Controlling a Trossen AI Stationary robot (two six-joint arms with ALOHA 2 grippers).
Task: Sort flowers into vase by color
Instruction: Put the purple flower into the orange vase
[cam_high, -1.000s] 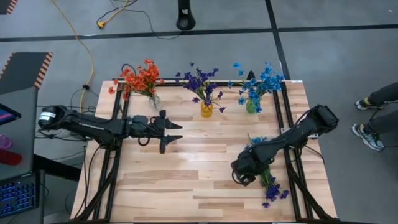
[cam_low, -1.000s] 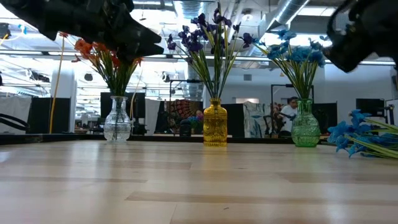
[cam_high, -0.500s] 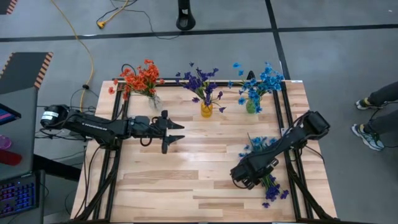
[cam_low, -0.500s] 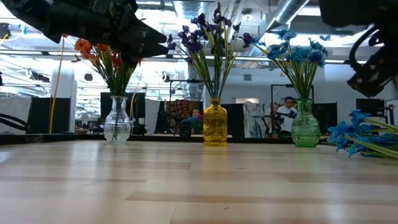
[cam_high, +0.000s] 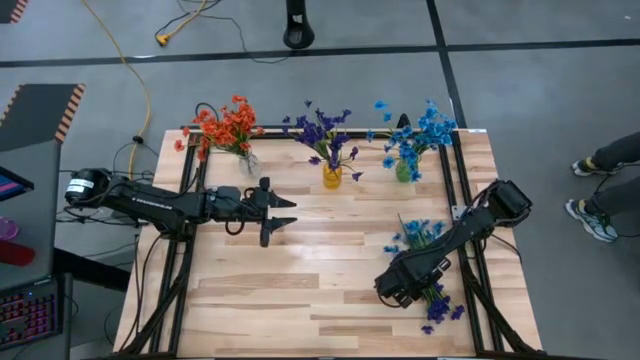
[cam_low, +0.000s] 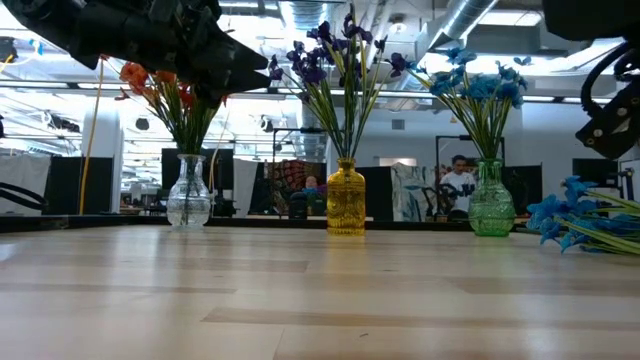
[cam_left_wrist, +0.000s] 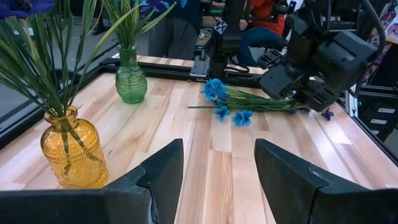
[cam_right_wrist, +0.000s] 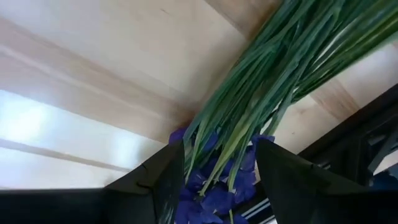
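Loose flowers (cam_high: 428, 272) lie by the table's (cam_high: 300, 290) right edge, stems running front to back, purple blossoms frontward, blue ones rearward. My right gripper (cam_right_wrist: 217, 171) hangs spread wide over the stems, gripping nothing. My left gripper (cam_high: 283, 212) waits mid-table, spread.

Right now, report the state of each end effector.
Left end effector: open, empty, above the table middle.
Right end effector: open, fingers straddling the green stems of the loose flowers, not yet closed.
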